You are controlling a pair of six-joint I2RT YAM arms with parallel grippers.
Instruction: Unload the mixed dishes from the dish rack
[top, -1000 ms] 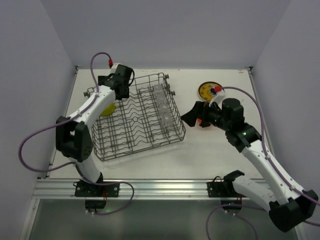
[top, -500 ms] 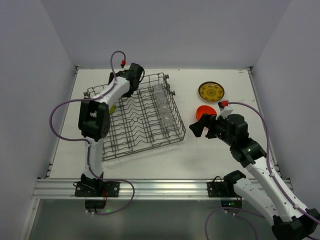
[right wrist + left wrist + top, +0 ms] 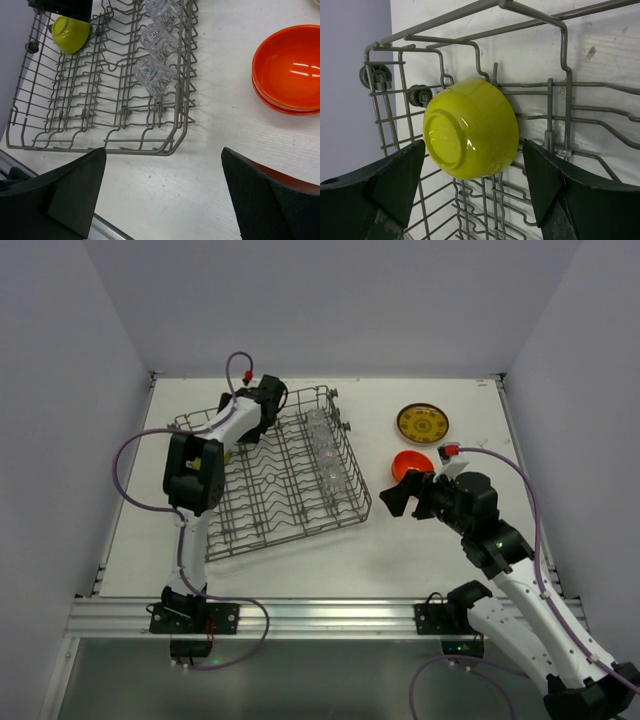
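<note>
- Jaws of the left gripper (image 3: 473, 150) are spread, one finger on each side of the lime-yellow bowl (image 3: 470, 127); no grip is seen.
- The bowl is tipped on its side in the dish rack (image 3: 260, 490), upper left corner.
- The right gripper (image 3: 164, 150) is held wide open, right of the rack.
- Four glass cups (image 3: 150, 72) are lined up in the rack's right lane.
- Orange bowls (image 3: 292, 75) are stacked outside the rack.
</note>
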